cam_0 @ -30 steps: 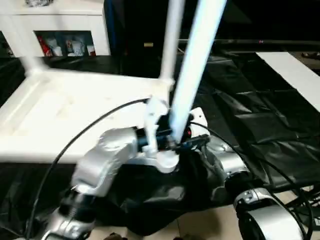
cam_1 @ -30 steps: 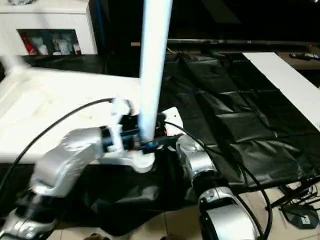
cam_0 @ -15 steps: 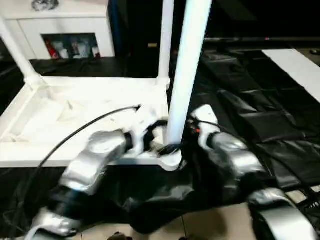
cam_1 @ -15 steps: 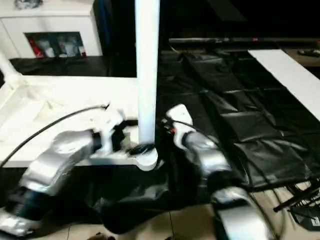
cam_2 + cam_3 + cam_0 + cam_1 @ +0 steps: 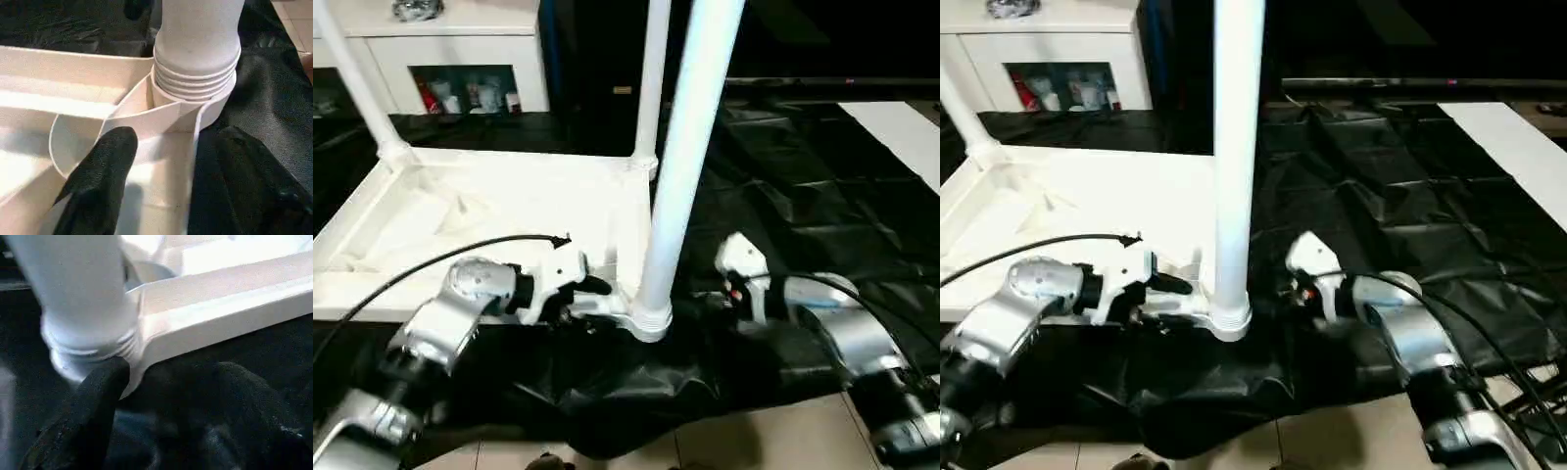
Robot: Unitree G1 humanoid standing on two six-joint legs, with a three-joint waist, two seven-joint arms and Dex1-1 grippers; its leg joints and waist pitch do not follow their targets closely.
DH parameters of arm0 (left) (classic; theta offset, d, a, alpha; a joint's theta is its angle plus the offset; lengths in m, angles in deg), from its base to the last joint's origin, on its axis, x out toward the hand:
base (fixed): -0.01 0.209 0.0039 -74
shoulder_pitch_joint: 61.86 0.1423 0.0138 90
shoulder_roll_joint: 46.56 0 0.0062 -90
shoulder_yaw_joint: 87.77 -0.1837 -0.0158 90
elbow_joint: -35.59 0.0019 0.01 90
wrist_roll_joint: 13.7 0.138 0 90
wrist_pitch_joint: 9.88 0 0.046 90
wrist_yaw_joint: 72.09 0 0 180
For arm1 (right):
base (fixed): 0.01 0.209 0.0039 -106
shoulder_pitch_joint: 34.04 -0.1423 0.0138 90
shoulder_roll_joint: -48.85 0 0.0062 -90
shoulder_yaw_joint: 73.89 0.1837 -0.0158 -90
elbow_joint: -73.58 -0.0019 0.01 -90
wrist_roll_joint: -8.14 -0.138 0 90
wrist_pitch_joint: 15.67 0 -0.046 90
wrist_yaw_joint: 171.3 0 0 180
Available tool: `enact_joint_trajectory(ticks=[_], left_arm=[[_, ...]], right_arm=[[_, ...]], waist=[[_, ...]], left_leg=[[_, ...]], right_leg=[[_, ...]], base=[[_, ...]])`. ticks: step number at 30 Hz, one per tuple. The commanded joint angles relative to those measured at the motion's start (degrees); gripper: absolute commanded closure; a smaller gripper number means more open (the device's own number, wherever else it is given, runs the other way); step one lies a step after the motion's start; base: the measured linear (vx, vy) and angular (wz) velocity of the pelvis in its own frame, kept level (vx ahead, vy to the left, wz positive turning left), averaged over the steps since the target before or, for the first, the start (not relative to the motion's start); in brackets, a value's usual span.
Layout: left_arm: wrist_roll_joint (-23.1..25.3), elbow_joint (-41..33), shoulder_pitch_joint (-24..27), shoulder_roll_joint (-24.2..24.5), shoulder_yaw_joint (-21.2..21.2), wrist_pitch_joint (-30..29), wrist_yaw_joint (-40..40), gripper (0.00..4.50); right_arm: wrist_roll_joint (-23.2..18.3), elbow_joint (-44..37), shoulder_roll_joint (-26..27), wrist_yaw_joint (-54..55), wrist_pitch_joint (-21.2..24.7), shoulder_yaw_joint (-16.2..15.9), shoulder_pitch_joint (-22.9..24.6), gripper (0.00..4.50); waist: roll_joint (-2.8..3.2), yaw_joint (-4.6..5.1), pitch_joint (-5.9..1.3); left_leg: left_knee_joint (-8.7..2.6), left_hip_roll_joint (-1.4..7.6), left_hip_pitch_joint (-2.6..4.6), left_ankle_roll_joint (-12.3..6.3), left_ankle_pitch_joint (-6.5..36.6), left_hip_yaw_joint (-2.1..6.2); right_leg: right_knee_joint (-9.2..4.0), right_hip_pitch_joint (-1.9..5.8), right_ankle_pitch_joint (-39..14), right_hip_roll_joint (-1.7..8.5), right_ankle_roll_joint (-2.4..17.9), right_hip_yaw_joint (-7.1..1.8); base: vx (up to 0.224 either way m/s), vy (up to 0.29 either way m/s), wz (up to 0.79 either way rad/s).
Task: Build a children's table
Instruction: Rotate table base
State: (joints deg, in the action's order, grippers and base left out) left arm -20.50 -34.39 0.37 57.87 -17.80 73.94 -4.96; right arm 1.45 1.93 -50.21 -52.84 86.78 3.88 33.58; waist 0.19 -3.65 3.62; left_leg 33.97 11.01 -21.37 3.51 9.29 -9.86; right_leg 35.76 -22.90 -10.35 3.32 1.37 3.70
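Observation:
The children's table lies upside down: its white tabletop (image 5: 489, 211) rests on a black sheet. Two white legs (image 5: 352, 83) (image 5: 651, 78) stand in the far corners. A third leg (image 5: 690, 147) stands upright in the near right corner socket (image 5: 651, 318); its threaded base (image 5: 195, 78) sits in the socket. My left gripper (image 5: 597, 292) is just left of that socket, open, with one finger (image 5: 98, 186) inside the tabletop and the other outside, astride the rim. My right gripper (image 5: 713, 302) is low on the sheet to the socket's right, open and off the leg, its fingers (image 5: 98, 416) apart with nothing between.
A white cabinet (image 5: 460, 39) with a glass door stands at the back left. The black sheet (image 5: 803, 196) spreads to the right, with a white board (image 5: 901, 127) at its far right edge. Bare tile floor (image 5: 754, 441) lies nearest. Black cables trail from both forearms.
Both grippers have come away from the near leg's base. The right one drew back to the right, the left one dropped to the tabletop rim. The leg stands on its own.

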Motion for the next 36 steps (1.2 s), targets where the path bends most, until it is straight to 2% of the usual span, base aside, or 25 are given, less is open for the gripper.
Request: enact_joint_trajectory(ticks=[1, 2, 4, 7, 14, 23, 30, 33, 34, 36], left_arm=[[0.9, 1.2, -1.2, -0.1, -0.3, 1.2, 0.7, 1.79], [1.3, 2.0, -1.7, -0.1, -0.5, 1.6, 1.0, 2.02], [1.9, 3.1, -2.3, 0.2, -0.9, 1.9, 2.0, 2.02], [1.9, 3.5, -2.4, 0.7, -1.2, 1.6, 3.7, 2.33], [2.4, 4.4, -1.9, 1.5, -1.2, 2.0, 5.6, 2.88], [3.3, 5.3, -2.2, 1.6, -1.0, 2.5, 5.9, 3.62], [4.7, 6.8, -2.9, 1.7, -1.3, 2.8, 5.7, 4.03], [4.4, 6.7, -2.9, 1.7, -1.1, 1.9, 6.0, 4.19], [4.2, 6.5, -2.9, 1.6, -0.9, 1.3, 6.2, 4.38], [2.3, 4.3, -2.2, 1.3, 0.1, -3.8, 6.6, 4.40]], right_arm=[[-0.8, -2.5, -0.7, -1.2, 1.5, -0.7, 0.1, 1.17], [-1.0, -3.5, -1.2, -1.8, 2.2, -1.0, 0.5, 1.17], [-1.1, -4.6, -1.7, -2.3, 3.0, -1.3, 0.9, 1.17], [-1.3, -5.4, -2.4, -2.5, 3.5, -1.4, 1.2, 1.17], [-1.0, -6.4, -3.0, -2.6, 4.8, -1.1, 1.4, 1.17], [-0.9, -6.6, -3.1, -2.6, 5.2, -1.4, 1.3, 1.17], [-0.8, -6.2, -3.0, -2.5, 5.3, -1.5, 0.9, 1.17], [-0.8, -6.1, -2.9, -2.5, 5.1, -1.5, 0.7, 1.17], [-0.9, -6.1, -2.8, -2.5, 5.1, -1.5, 0.7, 1.17], [-1.2, -6.0, -2.0, -1.8, 4.7, -1.1, 0.5, 1.17]], waist=[[0.60, -0.27, -3.97], [0.65, -0.27, -3.91], [0.61, -0.19, -3.87], [0.67, -0.36, -3.87], [0.50, -0.42, -3.88], [0.63, -0.58, -3.89], [0.77, -0.82, -3.92], [0.73, -0.96, -3.96], [0.69, -0.97, -3.98], [0.68, -0.92, -3.98]], left_leg=[[-3.88, 1.92, 0.75, -0.27, 17.4, 0.83], [-3.82, 1.83, 0.87, -0.30, 17.8, 0.78], [-3.89, 1.89, 0.85, -0.18, 18.0, 0.88], [-3.86, 1.96, 1.05, -0.04, 18.3, 0.86], [-3.86, 2.01, 0.99, -0.02, 18.1, 0.84], [-3.89, 2.09, 1.06, 0.06, 18.1, 0.87], [-3.91, 2.10, 1.12, 0.23, 18.3, 0.88], [-3.92, 2.11, 1.05, 0.26, 18.0, 0.88], [-3.88, 2.10, 1.01, 0.21, 17.7, 0.85], [-3.92, 2.11, 0.98, 0.20, 17.5, 0.84]], right_leg=[[-5.26, 2.82, -17.9, 4.26, 10.1, -2.80], [-5.55, 2.74, -19.1, 4.20, 9.7, -2.74], [-5.57, 2.70, -19.9, 4.27, 9.6, -2.75], [-5.66, 2.53, -20.9, 4.39, 9.4, -2.81], [-5.50, 2.56, -19.7, 4.44, 10.2, -2.82], [-5.53, 2.53, -19.7, 4.48, 10.2, -2.83], [-5.48, 2.54, -19.2, 4.47, 10.4, -2.82], [-5.36, 2.61, -18.4, 4.48, 10.6, -2.83], [-5.30, 2.65, -17.9, 4.52, 10.7, -2.86], [-5.25, 2.71, -17.6, 4.51, 10.8, -2.85]], base=[[0.000, 0.000, 0.00], [0.000, 0.000, 0.00], [0.000, 0.000, 0.00], [0.000, 0.000, 0.00], [0.000, 0.000, 0.00], [0.000, 0.000, 0.00], [0.000, 0.000, 0.00], [0.000, 0.000, 0.00], [0.000, 0.000, 0.00], [0.000, 0.000, 0.00]])
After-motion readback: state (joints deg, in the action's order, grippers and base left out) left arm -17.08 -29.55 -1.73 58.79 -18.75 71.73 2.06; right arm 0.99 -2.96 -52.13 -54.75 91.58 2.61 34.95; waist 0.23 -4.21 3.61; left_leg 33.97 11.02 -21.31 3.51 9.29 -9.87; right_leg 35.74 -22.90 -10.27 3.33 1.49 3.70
